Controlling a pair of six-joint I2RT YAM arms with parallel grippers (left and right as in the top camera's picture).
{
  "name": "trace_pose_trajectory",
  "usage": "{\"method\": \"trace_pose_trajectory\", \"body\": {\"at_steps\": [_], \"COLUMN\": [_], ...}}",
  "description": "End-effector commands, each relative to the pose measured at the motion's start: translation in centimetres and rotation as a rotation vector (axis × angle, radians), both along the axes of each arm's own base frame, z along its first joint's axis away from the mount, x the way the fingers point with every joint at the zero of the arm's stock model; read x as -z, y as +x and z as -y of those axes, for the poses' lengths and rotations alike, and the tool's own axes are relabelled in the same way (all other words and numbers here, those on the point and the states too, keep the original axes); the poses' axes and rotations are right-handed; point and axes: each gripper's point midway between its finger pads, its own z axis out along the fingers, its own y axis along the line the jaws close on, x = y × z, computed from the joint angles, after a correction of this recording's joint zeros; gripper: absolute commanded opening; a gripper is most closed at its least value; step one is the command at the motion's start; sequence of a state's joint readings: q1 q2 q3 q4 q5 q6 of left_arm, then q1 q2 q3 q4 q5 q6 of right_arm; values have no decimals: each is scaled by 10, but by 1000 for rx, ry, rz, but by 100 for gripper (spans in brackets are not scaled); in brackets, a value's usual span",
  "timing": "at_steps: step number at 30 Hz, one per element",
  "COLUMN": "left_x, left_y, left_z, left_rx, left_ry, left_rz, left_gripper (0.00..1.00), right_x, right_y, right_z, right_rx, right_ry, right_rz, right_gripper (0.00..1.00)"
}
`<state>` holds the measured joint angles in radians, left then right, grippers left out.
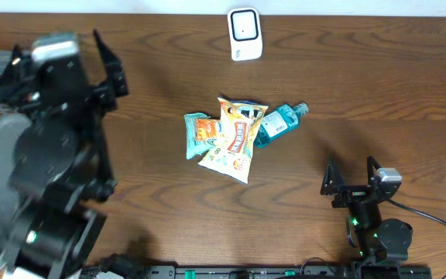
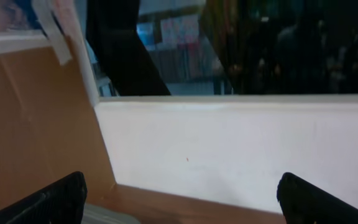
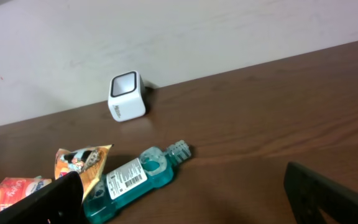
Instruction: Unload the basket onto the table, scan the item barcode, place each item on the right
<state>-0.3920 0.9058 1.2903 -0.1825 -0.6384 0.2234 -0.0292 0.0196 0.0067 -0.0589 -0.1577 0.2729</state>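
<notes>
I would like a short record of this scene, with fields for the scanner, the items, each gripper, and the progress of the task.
scanner: white barcode scanner, at the far edge of the table
items: mouthwash bottle on its side, next to a yellow snack bag that partly overlaps a teal snack bag, mid-table
left gripper: open, empty, raised over the left side
right gripper: open, empty, at the near edge, facing the items
progress: no item picked up yet

We see the scanner (image 1: 245, 33) top centre on the table (image 1: 378, 85). Mid-frame, the big bag (image 1: 237, 139) overlaps the small bag (image 1: 200, 133) on its left, with the bottle (image 1: 279, 122) touching its right.
</notes>
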Motion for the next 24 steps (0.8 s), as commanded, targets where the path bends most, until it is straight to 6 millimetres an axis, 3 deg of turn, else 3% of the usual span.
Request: {"method": "trace_pose_trajectory", "body": {"at_steps": [1,10,16,24], "left_x": [-11,-20,-30,-21], "left_y": [-30,-107,-164,-223], "left_z": [-4,-9,-35,-53], "left_rx": [70,225,153,119], "left_ry": [-26,-29,-37,-164], "left_rz": [76,253,388,542], "left_gripper": [98,98,98,98], "right_x": [2,2,2,2], "right_y": [0,0,0,0], "right_z": [-1,-1,-1,-1], "right_rx": [-4,-4,-4,-4], "right_ry": [-16,-16,-16,-16], "right_rz": [-3,-3,-3,-3], "right_gripper": [99,99,99,99]}}
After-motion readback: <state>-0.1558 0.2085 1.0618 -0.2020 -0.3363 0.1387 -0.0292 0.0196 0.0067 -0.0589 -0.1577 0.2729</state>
